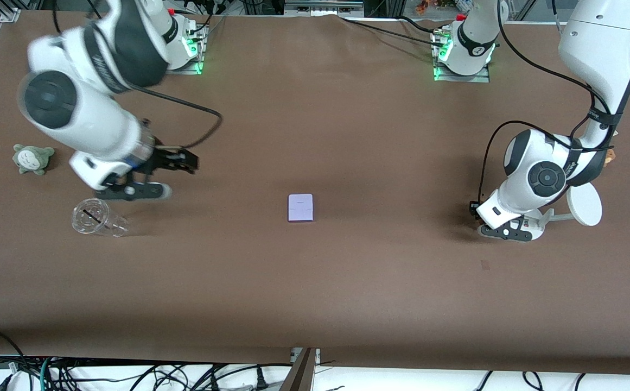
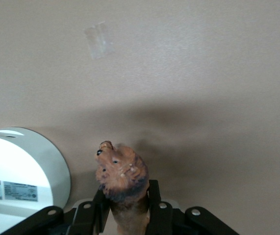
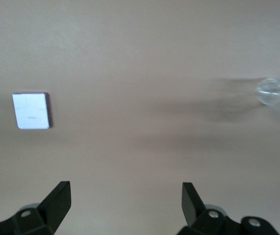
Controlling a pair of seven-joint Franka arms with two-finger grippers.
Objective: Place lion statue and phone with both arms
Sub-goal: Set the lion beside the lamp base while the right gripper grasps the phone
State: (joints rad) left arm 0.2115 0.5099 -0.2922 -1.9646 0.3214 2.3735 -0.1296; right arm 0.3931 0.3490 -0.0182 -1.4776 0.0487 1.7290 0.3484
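Left gripper [image 2: 125,215] clamped on lion statue [image 2: 121,178] beside white stand [image 1: 584,205], right gripper [image 3: 125,203] spread, empty, phone [image 1: 300,207] mid-table [image 1: 347,282]

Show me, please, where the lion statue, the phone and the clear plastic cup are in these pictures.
lion statue [image 2: 121,172]: left wrist view, on its head, above the fingers gripping it.
phone [image 1: 300,207]: front view, middle of its pale face.
clear plastic cup [image 1: 93,217]: front view, on its lidded end.

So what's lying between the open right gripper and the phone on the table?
Nothing: in the front view only bare brown table runs from the right gripper to the phone.
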